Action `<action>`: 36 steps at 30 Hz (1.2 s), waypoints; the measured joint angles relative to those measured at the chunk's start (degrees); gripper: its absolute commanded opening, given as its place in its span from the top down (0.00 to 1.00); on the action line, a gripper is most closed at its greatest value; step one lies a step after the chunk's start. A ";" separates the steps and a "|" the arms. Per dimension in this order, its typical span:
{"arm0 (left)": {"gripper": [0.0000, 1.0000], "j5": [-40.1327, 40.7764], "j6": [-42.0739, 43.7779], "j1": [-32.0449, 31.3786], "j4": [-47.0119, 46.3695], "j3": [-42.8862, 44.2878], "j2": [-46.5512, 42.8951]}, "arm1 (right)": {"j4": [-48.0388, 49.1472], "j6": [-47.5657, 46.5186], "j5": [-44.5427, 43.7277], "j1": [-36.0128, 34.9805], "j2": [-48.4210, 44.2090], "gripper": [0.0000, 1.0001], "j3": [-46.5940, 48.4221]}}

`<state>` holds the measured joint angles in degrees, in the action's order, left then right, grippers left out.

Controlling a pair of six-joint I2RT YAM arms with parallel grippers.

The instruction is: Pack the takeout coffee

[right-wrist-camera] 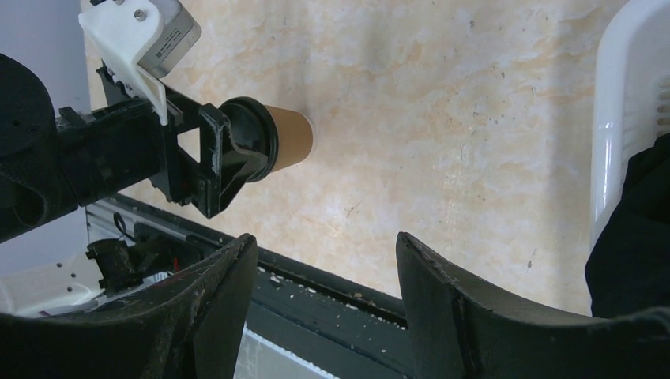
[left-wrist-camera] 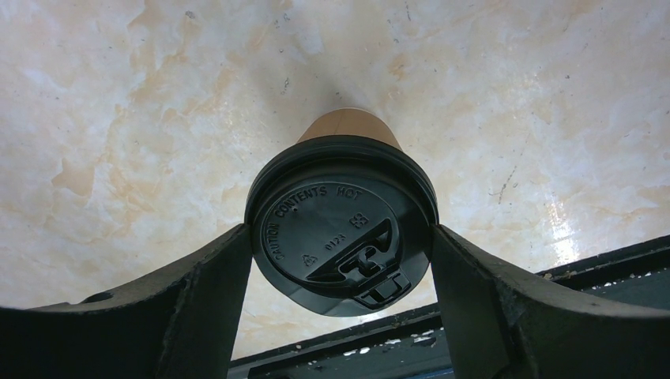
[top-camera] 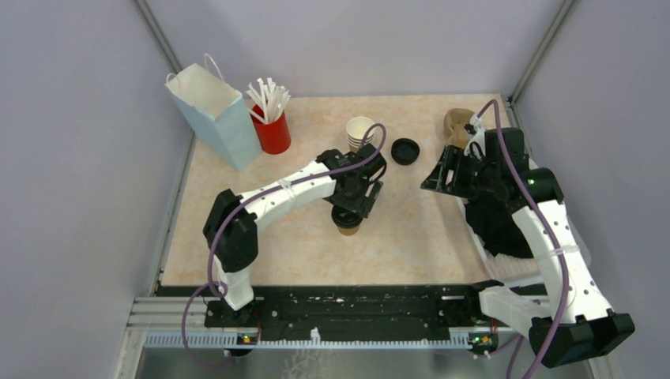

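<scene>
The takeout coffee (top-camera: 348,226), a brown paper cup with a black lid, stands at the table's middle. My left gripper (top-camera: 348,204) reaches down over it, and its two fingers are open on both sides of the lid's rim. In the left wrist view the lid (left-wrist-camera: 341,225) fills the gap between the fingers (left-wrist-camera: 213,276). The right wrist view shows the cup (right-wrist-camera: 289,139) with its base at the tabletop, between the left gripper's open fingers. My right gripper (top-camera: 437,178) is open and empty, hovering to the right of the cup; in its own view it (right-wrist-camera: 325,246) points at the table's near edge.
A pale blue paper bag (top-camera: 215,115) stands open at the back left beside a red cup of white straws (top-camera: 272,126). A stack of lidless cups (top-camera: 360,132) and a loose black lid (top-camera: 404,150) lie behind the coffee. A white basket (right-wrist-camera: 624,118) is at the right.
</scene>
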<state>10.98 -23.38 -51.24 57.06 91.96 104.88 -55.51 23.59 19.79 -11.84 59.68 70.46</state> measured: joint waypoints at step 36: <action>0.33 -40.52 -12.81 32.04 -21.03 -36.85 -31.82 | 44.30 20.46 27.30 -7.93 22.01 0.68 -24.81</action>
<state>-29.54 -36.18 -19.20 36.03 55.11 73.06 -11.20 44.05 47.09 -19.77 81.69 45.65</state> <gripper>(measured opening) 0.750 0.355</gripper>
